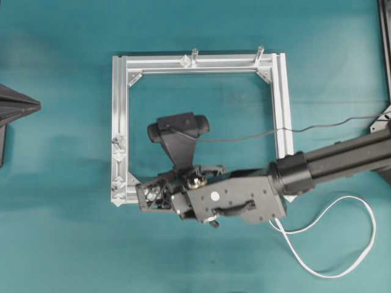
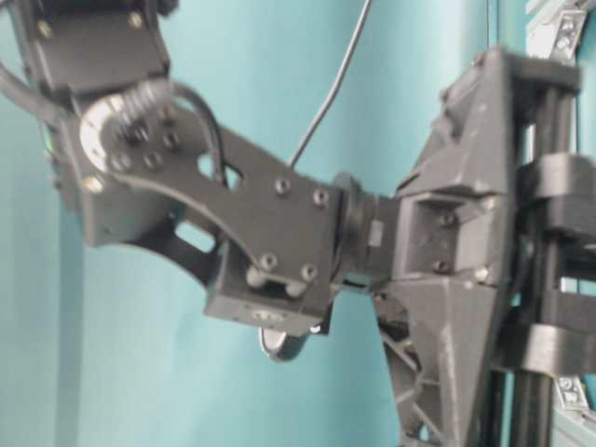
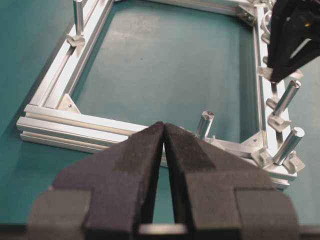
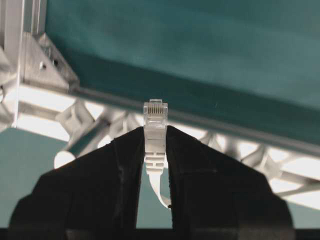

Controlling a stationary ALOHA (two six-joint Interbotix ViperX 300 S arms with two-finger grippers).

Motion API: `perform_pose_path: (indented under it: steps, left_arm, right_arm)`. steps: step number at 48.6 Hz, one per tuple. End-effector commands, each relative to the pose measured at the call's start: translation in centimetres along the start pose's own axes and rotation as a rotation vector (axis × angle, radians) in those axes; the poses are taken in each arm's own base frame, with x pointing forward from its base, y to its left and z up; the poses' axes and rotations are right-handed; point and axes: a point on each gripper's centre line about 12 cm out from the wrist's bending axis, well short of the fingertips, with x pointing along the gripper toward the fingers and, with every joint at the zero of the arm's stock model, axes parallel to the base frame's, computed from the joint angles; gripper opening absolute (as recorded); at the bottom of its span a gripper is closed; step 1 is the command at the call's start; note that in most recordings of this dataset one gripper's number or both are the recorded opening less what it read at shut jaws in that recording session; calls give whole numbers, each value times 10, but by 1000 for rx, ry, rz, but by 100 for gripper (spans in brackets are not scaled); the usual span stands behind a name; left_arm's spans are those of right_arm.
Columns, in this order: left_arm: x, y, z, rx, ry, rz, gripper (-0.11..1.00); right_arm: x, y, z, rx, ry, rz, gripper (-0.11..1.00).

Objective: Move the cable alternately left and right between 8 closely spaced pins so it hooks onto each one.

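1. Plug (image 4: 155,117) and cable (image 1: 342,244) first: your right gripper (image 4: 155,137) is pinched shut on the white plug, whose tip stands clear above the fingertips, while the rest of the cable lies in a slack loop on the table at the near right.
2. Your left gripper (image 3: 164,131) is closed with nothing between its fingers, held off to the left of the frame (image 1: 198,61).
3. Bring the plug down at the near-left corner, beside the end pin (image 1: 117,183), and keep slack behind it so the cord can bend side to side.
4. Hold the plug upright; a twist would likely foul the first hook.
5. Counting the pins is not possible: the arm covers the near rail, and the right wrist view blurs them.
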Motion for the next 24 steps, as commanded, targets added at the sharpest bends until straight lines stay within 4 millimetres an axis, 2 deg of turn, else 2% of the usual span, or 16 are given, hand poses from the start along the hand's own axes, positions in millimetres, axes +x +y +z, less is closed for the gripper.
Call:
perform_pose_path:
  steps: [1,13,24]
  left_arm:
    - [0,0,4,-2,-11,0,12]
    - [0,0,4,-3,-11,0,12]
    - [0,0,5,-3,-11,0,12]
  right_arm:
    - [-13,6,19,9,-6,30,16]
    - [-7,8,54,2,-27,18,15]
    - [-1,8,77,1,-40,12,16]
